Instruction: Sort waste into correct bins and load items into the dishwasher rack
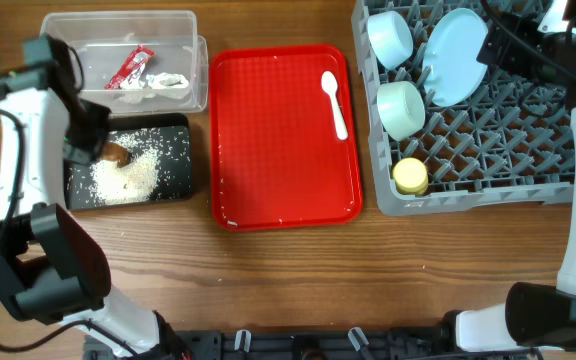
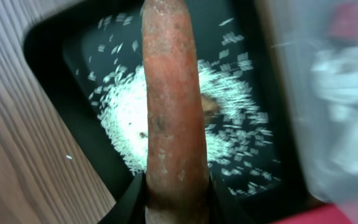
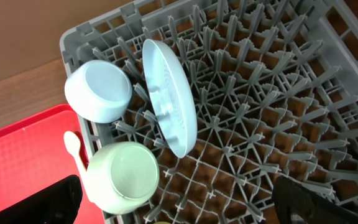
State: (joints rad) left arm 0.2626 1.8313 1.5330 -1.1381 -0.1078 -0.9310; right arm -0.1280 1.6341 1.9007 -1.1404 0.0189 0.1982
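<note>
Overhead, red snack wrapper [image 1: 130, 68], lettering unreadable

Soft, even light from above is washing the brown wooden table [image 1: 288, 280], leaving only faint shadows beside objects. In the left wrist view, the orange-brown carrot-like stick [image 2: 173, 106] is looming close and slightly soft, the white rice grains [image 2: 232, 93] are smearing into streaks, and the clear rectangular plastic tub [image 2: 328, 124] is dissolving into blur. The large square grey plastic rack [image 3: 260, 124] is showing bright and crisp.

Overhead top-down; wrist views close: black tray [image 2: 48, 56], rack [image 3: 260, 93].
</note>
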